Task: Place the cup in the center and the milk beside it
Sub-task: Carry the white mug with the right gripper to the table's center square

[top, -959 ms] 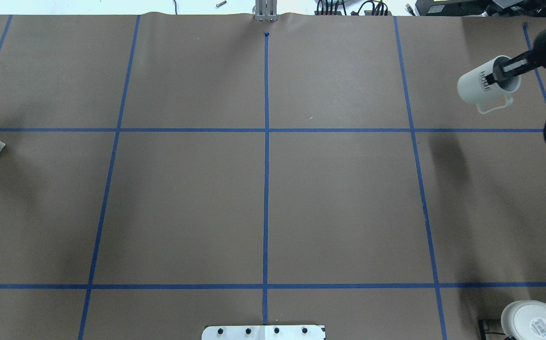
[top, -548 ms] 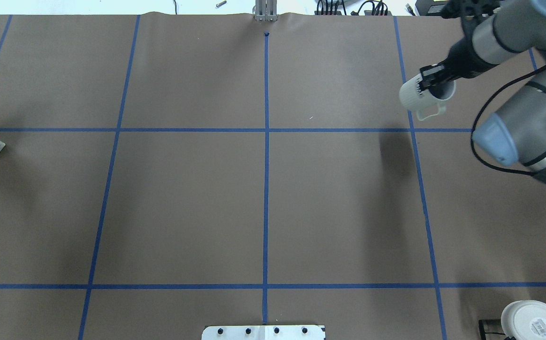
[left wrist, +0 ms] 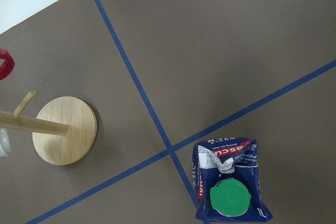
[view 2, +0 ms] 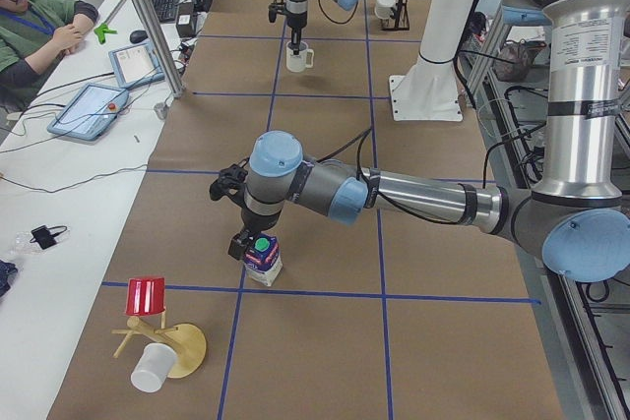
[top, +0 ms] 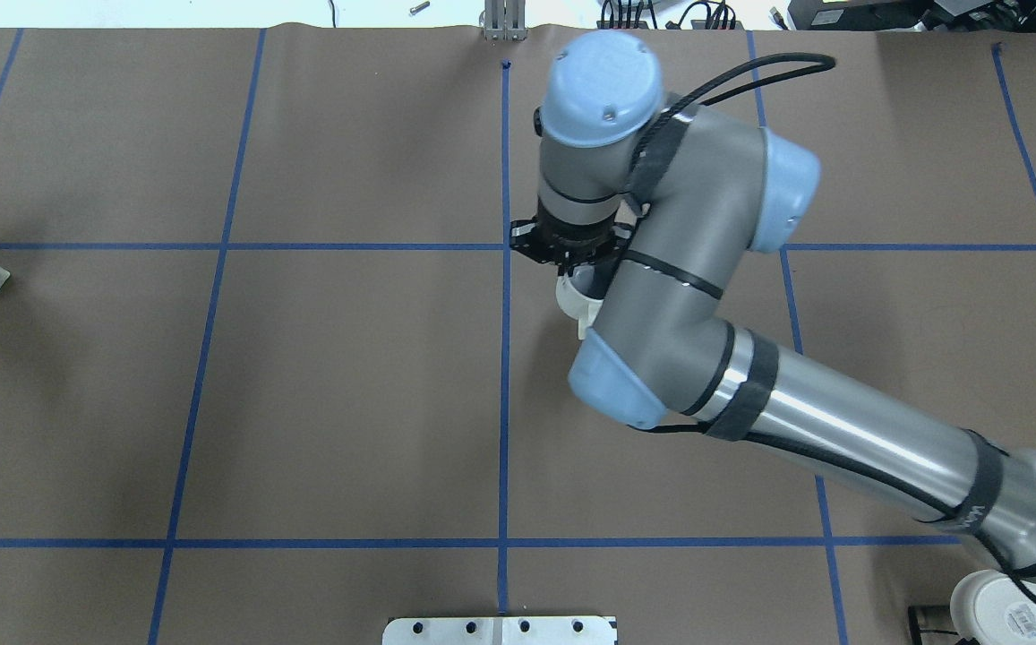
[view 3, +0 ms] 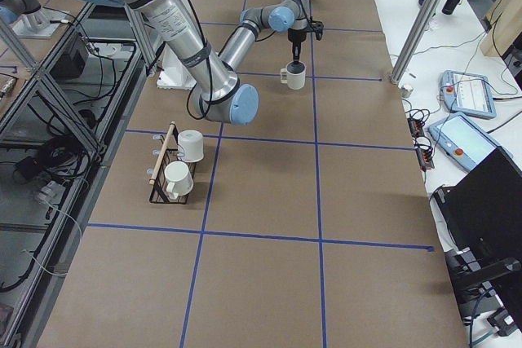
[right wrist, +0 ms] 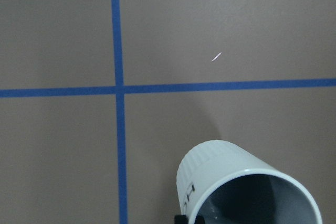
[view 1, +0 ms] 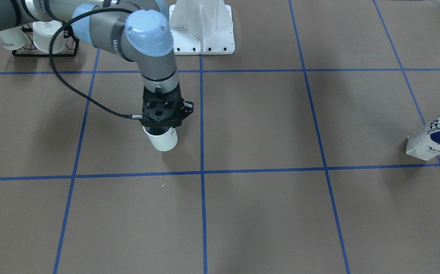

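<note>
Front view: the right gripper [view 1: 162, 125] is clamped on the rim of the cup [view 1: 163, 140], just beside the middle tape line [view 1: 201, 125]. The milk [view 1: 434, 136] stands well apart, at the view's right edge.

Left side view: the left gripper [view 2: 245, 243] hangs at the milk's top. I cannot tell whether its fingers are apart or together.

Left wrist view: the milk's green cap faces up.

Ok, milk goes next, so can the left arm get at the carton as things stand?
Probably yes. The left gripper hangs just beside the milk, which stands upright on its own; the wooden stand sits apart, so nothing seems to block a grasp.
</note>
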### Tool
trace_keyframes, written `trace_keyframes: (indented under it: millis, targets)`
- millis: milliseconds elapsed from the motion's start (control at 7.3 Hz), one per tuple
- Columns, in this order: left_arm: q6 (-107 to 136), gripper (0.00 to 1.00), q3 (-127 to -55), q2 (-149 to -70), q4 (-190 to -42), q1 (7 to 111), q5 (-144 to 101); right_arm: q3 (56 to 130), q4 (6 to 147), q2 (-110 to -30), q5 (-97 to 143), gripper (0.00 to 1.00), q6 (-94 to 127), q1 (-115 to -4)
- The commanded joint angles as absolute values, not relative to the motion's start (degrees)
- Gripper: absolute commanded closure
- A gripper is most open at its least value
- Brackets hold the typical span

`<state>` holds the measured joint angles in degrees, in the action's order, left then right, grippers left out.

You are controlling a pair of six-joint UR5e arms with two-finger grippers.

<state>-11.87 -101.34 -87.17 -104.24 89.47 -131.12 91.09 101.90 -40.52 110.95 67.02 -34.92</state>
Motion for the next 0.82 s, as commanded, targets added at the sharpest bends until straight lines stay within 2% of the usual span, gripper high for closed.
trace_keyframes:
  millis: [0, 274, 548, 685]
  targets:
    - [-11.87, 0.01, -100.73, -87.19, -104.33, 89.47, -131.13, 86.23, 103.54, -35.69, 110.74, 1.0, 72.41, -29.55]
    - [-11.87, 0.01, -100.64, -87.1, -104.24, 89.47, -131.13, 81.24, 103.54, -31.75, 110.74, 1.0, 73.65, -27.52]
    - [-11.87, 0.01, -100.63, -87.19, -104.24, 89.47, -131.13, 80.33, 103.01, -31.03, 110.22, 1.0, 73.57, -27.25]
    - [-11.87, 0.01, -100.63, -87.1, -104.24, 89.47, -131.13, 80.33, 102.92, -31.11, 109.78, 0.75, 73.04, -27.25]
